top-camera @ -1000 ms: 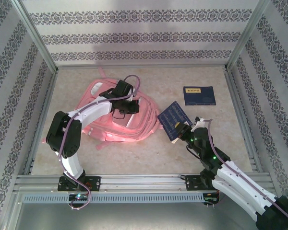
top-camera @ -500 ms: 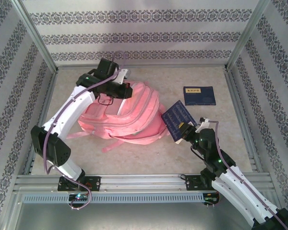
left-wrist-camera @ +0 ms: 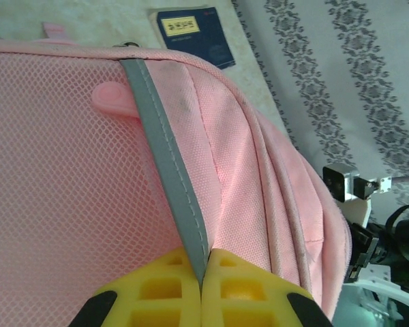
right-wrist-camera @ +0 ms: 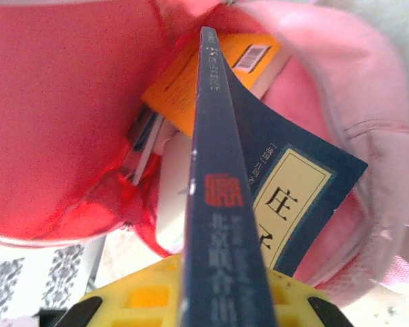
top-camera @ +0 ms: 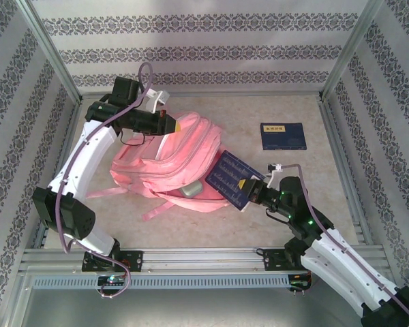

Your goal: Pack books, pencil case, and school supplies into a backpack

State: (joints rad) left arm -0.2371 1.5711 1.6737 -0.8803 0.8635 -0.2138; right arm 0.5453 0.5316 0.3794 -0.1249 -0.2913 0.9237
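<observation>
**At the backpack mouth: navy book half in**

On the table, hangs the backpack [top-camera: 167, 160] up by a grey strip [left-wrist-camera: 165, 157] at its top, left gripper [top-camera: 176, 127] pinched shut on that strip, yellow pads [left-wrist-camera: 157, 296] meeting with only the webbing between. From the right, grips a navy book [top-camera: 226, 178] by its near end in the right gripper [top-camera: 245, 185], jaws closed on the thin block, far end already inside the open mouth. Inside the bag: a yellow book [right-wrist-camera: 177, 85] with a barcode, and at the lip a pale pencil case [top-camera: 191, 189]. Well apart on the table [top-camera: 307, 204] to the right, flat and label up: a second navy book [top-camera: 283, 135].

Handling, by the look of it:
- Navy book: light and thin, stiff along the spine but bendy across the covers. Glossy too, so apt to pivot in an end pinch; better taken close to the spine.
- Backpack: soft and slumping, with a mouth that probably gapes only while hung. The stitched strip looks a sound hold.
- Second navy book: lies flush, so likely needs an edge tipped up before any pinch.

On the held book's pale label, reads 庄 above a half-hidden character. On its spine, shows a red seal and 北京联合出. On the second book's yellow label, too small to read.
</observation>
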